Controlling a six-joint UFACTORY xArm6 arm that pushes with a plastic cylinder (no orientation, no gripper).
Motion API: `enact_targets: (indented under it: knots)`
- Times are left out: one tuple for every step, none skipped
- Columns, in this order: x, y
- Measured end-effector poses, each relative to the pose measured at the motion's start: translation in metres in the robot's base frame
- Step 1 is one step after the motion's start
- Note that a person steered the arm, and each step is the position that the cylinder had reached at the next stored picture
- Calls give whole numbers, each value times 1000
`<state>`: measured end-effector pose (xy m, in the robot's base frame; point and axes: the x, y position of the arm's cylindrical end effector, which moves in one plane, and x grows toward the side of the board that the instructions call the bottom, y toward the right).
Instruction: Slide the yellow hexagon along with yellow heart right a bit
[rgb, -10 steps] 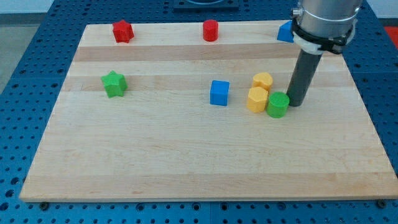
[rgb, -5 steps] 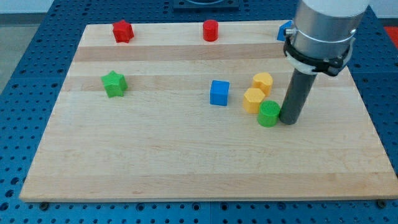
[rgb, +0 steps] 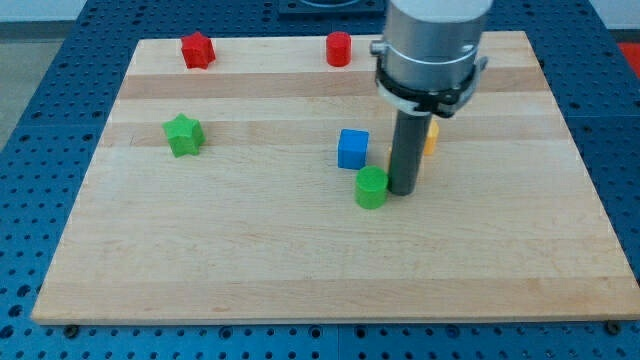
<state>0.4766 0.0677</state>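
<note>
Camera view shows my tip (rgb: 404, 190) touching the green cylinder (rgb: 371, 187) on its right side; a sliver of yellow block (rgb: 431, 137) peeks out behind the rod, toward the view's top-right, its partner mostly hidden, a thin sliver showing at the rod's left edge. No fingers here, just a rod

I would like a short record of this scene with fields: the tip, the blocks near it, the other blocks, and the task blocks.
tip: my tip rests on the board, against the view's right side of the green cylinder
near blocks: blue cube up and to the view's left of the tip
far blocks: green star, red star, red cylinder
task blocks: one yellow block shows only as a sliver behind the rod; shape unclear, the other yellow block mostly hidden, a thin sliver showing at the rod's left edge
</note>
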Motion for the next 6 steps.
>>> enact_targets:
  knots:
    - [0,-11]
    - [-8,-11]
    - [-25,-11]
    - [-32,-6]
    - [-32,15]
    - [-32,36]
